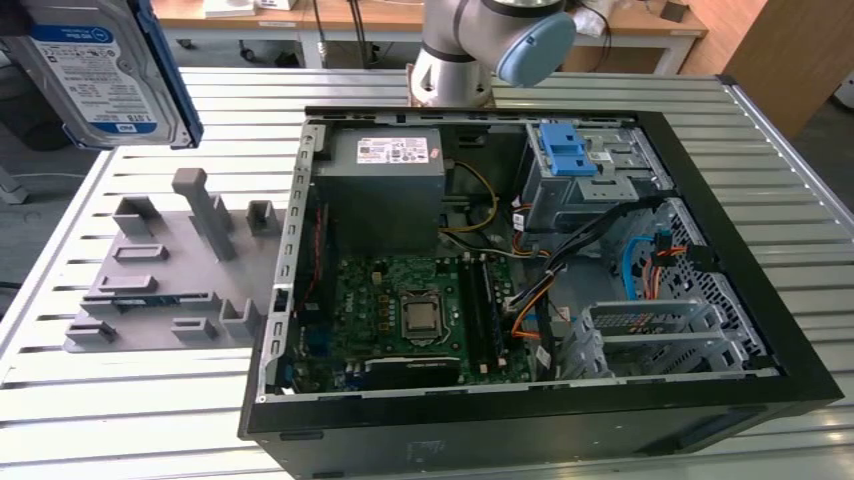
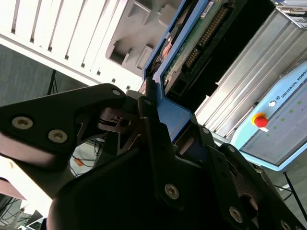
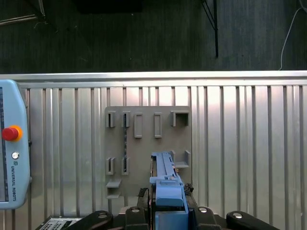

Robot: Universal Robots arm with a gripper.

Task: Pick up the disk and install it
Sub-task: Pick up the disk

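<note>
Tool (image 2: 172, 122) around flat blue-framed disk (image 1: 104, 75)

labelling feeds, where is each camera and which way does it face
exterior view: off the arm, looking down into the open computer case; arm and disk, held high, show.
first wrist view: on the wrist, looking down past the pincer at the grey tray.
second wrist view: on the wrist, close along the pincer gripping the disk.
both wrist views share pincer, disk, pendant.

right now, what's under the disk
In the first wrist view, the lifted disk hangs over a grey slotted rack lying on the slatted metal table. The rack's strip directly beneath the disk is covered, so its slots there cannot be seen.
</note>
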